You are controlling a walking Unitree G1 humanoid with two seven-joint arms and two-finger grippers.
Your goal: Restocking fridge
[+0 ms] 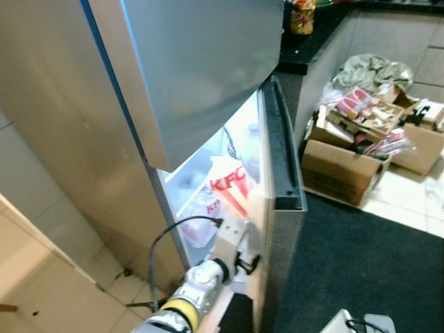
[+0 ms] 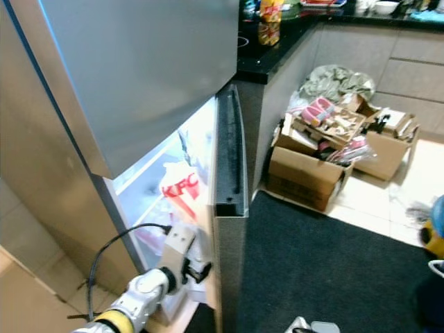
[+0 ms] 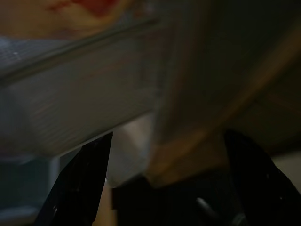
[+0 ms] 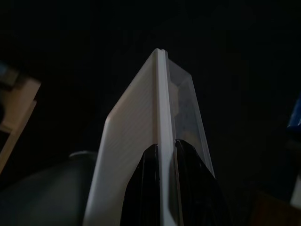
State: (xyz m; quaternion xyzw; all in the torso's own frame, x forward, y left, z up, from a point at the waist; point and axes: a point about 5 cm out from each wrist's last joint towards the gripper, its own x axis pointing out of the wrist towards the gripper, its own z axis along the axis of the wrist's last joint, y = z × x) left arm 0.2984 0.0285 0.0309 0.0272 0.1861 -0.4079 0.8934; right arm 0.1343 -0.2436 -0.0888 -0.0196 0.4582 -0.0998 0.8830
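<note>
Left tool point(image 1: 244, 263) at steel fridge door point(image 1: 281, 229) — perhaps gripping

An open cardboard box point(image 1: 343, 170) stuffed with packets and scraps sits on the pale tiled floor point(image 1: 416, 198) at the right of the frame. A dark mat point(image 1: 361, 263) fills the lower right. At the top, a yellow jar point(image 1: 302, 16) stands on a black countertop point(image 1: 312, 43).

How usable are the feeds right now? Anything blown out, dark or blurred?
Left eye view: fridge interior glares white, KFC bag readable. Left wrist view: dim and blurred, left gripper fingers apart. Right wrist view: black surroundings, right gripper clamping a pale container, sharp.
</note>
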